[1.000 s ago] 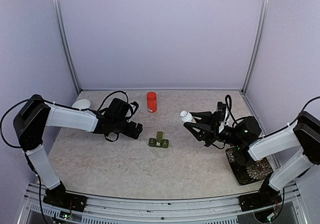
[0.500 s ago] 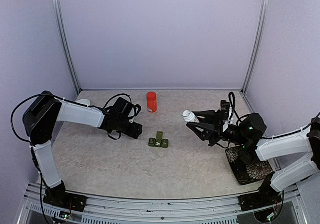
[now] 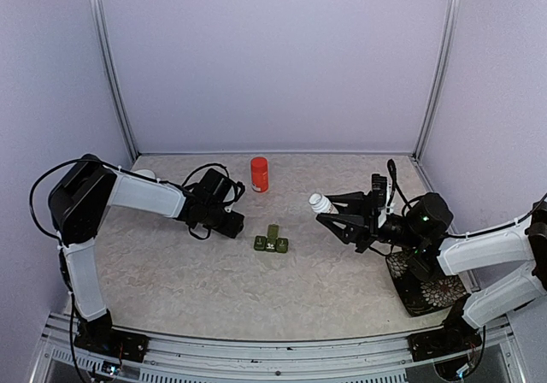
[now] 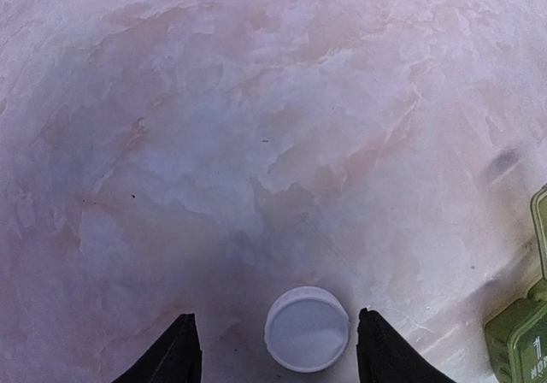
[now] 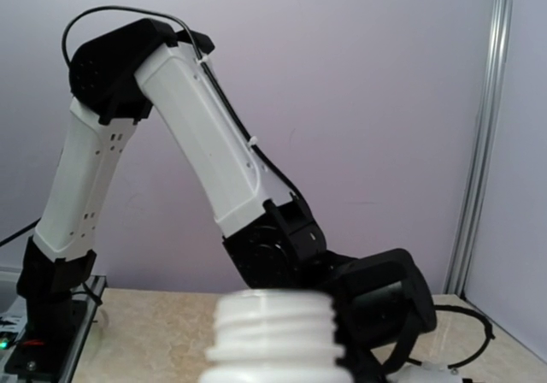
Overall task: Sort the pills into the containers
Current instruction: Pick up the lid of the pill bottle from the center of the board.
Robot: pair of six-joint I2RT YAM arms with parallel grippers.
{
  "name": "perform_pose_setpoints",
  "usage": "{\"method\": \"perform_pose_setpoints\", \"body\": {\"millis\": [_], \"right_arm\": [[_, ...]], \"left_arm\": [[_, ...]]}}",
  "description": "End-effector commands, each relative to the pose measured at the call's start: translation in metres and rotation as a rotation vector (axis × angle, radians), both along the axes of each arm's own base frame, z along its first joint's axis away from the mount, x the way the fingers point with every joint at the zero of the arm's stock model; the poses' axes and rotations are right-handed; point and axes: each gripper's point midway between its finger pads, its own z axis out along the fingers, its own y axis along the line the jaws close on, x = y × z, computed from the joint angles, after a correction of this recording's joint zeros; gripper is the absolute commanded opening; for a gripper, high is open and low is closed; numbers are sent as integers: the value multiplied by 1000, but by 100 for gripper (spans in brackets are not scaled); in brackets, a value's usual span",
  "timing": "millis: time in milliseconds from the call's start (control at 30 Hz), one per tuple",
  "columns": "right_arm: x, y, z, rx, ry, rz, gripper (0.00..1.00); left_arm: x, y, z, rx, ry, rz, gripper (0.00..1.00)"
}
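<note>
The containers are a small dark green pill box [image 3: 271,239] at mid-table; its edge shows at the right of the left wrist view [image 4: 520,342]. A few white pills show in the box's open middle compartment. My left gripper [image 3: 234,224] is low over the table just left of the box. It is open [image 4: 277,315], and a white cap [image 4: 308,328] lies flat between its fingers with a gap on each side. My right gripper [image 3: 332,212] is shut on an uncapped white bottle [image 3: 320,201], held off the table right of the box. The bottle's threaded neck [image 5: 273,332] fills the bottom of the right wrist view.
A red-orange bottle [image 3: 259,174] stands upright behind the pill box. A white bowl [image 3: 140,176] is partly hidden behind the left arm at the back left. A dark patterned dish [image 3: 425,285] lies under the right arm near the right edge.
The left gripper's jaws have narrowed around the white cap while staying left of the pill box. The right gripper still holds the white bottle in nearly the same place.
</note>
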Motion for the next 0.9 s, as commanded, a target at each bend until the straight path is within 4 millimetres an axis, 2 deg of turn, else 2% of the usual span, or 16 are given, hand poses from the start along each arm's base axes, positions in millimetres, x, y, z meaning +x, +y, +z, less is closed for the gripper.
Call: {"method": "perform_pose_setpoints", "body": {"millis": [0,267,500,867], "right_arm": [[0,-1,4,1,-15,-2,0],[3,1,1,-9,-7,-6,0],[5,3,-1,-17,-4,-11,0],[8,5,-4,-30,7,-13,0]], "left_arm": [[4,-5,-1,-7,5,-16,61],[5,-7,-1,-8,4,-21,47],[4,-8,-5,-11,13,-26,39],[6,-9,5,-27,-8,-23,38]]}}
